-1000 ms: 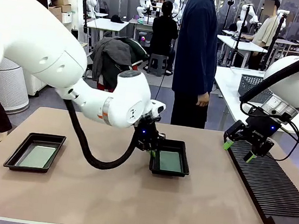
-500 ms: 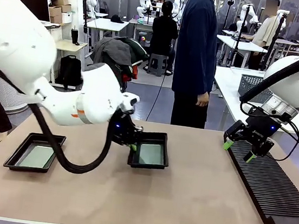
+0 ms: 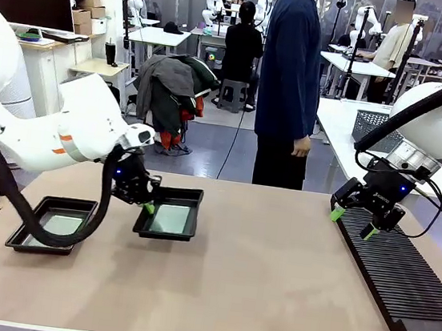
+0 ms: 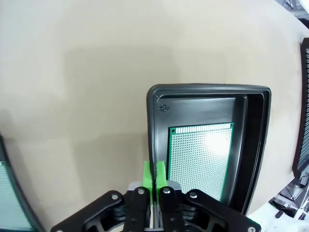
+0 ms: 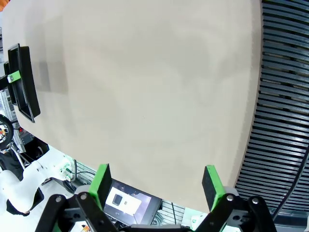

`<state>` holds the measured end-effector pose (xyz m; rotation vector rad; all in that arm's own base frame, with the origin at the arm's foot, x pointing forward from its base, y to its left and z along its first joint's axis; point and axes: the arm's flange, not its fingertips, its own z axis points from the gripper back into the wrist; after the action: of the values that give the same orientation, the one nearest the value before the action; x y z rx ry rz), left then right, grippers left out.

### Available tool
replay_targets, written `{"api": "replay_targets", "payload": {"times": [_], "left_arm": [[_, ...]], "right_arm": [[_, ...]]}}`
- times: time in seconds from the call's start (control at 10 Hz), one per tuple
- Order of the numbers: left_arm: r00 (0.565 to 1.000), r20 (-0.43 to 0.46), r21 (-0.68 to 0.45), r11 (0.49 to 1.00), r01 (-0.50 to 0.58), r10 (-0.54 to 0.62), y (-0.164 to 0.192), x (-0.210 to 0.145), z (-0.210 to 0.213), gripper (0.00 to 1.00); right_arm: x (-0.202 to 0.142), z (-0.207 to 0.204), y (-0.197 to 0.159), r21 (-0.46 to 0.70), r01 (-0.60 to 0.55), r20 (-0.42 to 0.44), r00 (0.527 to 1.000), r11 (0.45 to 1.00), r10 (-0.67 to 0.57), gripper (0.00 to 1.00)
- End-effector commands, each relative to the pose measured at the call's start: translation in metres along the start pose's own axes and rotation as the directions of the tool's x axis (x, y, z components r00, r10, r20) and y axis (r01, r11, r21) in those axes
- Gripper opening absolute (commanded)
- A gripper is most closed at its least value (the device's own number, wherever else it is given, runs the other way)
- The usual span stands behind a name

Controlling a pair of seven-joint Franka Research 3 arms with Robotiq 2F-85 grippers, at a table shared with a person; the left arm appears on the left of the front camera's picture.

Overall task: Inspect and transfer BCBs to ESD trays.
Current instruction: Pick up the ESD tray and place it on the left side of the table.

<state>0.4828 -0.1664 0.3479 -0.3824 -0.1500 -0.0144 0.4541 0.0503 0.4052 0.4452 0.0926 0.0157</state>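
While the right gripper (image 3: 354, 221) hangs with its jaws spread wide and empty over the near-person end of the long black rack (image 3: 401, 272) at the table's right edge, the left gripper (image 3: 147, 206) is pinched shut on the rim of a black tray (image 3: 168, 221) with a green board (image 3: 171, 218) lying flat inside. Compared with a second ago, that tray has travelled from just right of the table's middle well over toward the left side, and it is now held close to the second tray (image 3: 52, 225) near the left edge, which also carries a green board (image 3: 56, 230). The left wrist view shows the green pads (image 4: 155, 175) pressed together on the tray's side wall, the board inside square to the walls and not displaced by the carry. The right arm has not moved in that time.

Both boards appear to be already in trays, so this looks like a late tidying step: the filled tray is being brought alongside its twin. What probably remains is to let go of the rim once the two trays sit next to each other.
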Motion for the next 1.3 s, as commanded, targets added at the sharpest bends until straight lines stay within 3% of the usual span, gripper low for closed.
{"api": "replay_targets", "payload": {"times": [0.0,0.5,1.2], "left_arm": [[1.000,-0.011,-0.003,1.000,0.018,-0.018,0.025,-0.010,0.005,0.04],[1.000,0.025,-0.002,1.000,0.001,-0.001,0.074,-0.042,0.013,0.04],[0.994,0.107,0.017,1.000,-0.016,0.014,0.093,-0.063,0.007,0.04]], "right_arm": [[0.001,-0.001,0.002,-0.001,0.021,0.008,1.000,1.000,-0.021,1.00],[0.001,-0.001,0.002,-0.001,0.021,0.008,1.000,1.000,-0.021,1.00],[0.001,-0.001,0.002,-0.001,0.021,0.008,1.000,1.000,-0.021,1.00]]}}
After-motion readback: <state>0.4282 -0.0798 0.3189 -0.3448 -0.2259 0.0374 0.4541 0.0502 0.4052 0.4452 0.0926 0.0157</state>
